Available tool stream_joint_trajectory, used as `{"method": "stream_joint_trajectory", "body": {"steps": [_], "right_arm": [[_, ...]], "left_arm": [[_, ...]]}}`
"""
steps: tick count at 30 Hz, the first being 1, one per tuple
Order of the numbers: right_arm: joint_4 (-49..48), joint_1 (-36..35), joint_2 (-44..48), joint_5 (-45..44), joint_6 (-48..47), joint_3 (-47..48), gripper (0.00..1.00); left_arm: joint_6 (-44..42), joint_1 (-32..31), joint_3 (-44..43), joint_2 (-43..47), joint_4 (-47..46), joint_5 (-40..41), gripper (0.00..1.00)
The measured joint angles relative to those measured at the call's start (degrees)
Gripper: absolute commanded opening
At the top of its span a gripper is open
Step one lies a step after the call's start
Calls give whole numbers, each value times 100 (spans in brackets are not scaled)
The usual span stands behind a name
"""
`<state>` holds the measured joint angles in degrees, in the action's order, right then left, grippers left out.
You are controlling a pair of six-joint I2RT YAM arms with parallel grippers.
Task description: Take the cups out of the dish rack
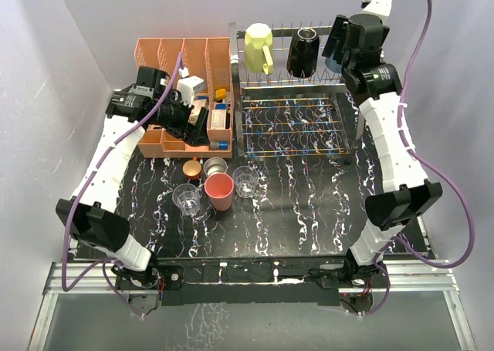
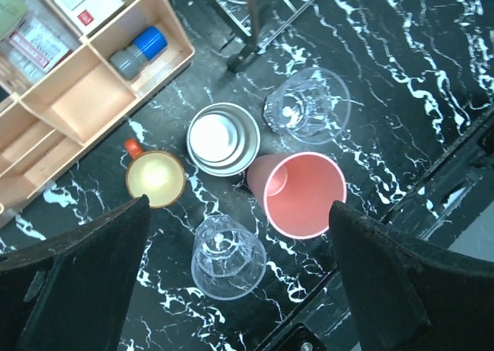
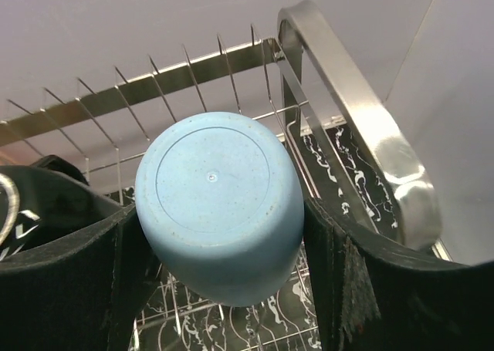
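The dish rack (image 1: 294,155) stands at the back right. On its prongs hang a pale yellow mug (image 1: 258,46) and a black mug (image 1: 302,52). My right gripper (image 1: 337,48) is at the rack's right end. In the right wrist view its fingers (image 3: 343,278) press both sides of an upside-down light blue tumbler (image 3: 218,204) on the prongs, beside the steel frame (image 3: 363,119). My left gripper (image 1: 194,123) is open and empty above the table. Below it stand a pink tumbler (image 2: 305,194), a steel cup (image 2: 222,139), two clear glasses (image 2: 306,104) (image 2: 228,256) and a small orange-red cup (image 2: 155,177).
A peach organizer (image 1: 170,54) with small bottles and boxes stands at the back left, under my left arm; it also shows in the left wrist view (image 2: 85,104). The five cups are grouped on the black marbled table (image 1: 309,212) in front of it. Grey walls enclose the sides.
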<state>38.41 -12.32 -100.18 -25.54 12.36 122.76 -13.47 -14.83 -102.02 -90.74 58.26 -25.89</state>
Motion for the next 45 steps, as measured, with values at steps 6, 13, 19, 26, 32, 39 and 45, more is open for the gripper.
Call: {"method": "stream_joint_trajectory", "body": {"steps": [6, 13, 19, 26, 32, 39, 45], "right_arm": [[-92, 2, 813, 85, 155, -337, 40], [-229, 2, 2704, 553, 715, -1836, 37], [-114, 7, 3794, 1456, 1513, -2778, 34], [306, 7, 4330, 2286, 2105, -3161, 32], [348, 7, 5209, 3082, 2811, -4588, 30], [232, 7, 5552, 3901, 3692, -6153, 30], [-179, 7, 5582, 4395, 4321, -6957, 30]], "left_arm": [[-219, 0, 299, 514, -444, -623, 97], [-485, -17, 2011, 1786, -1692, -1576, 97], [-592, -337, 2767, 2302, -2680, -1875, 96], [-955, -999, 3021, 2280, -3261, -1497, 96], [-1550, -1692, 3241, 2481, -3556, -1082, 96], [-2673, -2492, 3252, 2544, -3580, -671, 93], [-3648, -3185, 3508, 2551, -3827, -227, 92]]}}
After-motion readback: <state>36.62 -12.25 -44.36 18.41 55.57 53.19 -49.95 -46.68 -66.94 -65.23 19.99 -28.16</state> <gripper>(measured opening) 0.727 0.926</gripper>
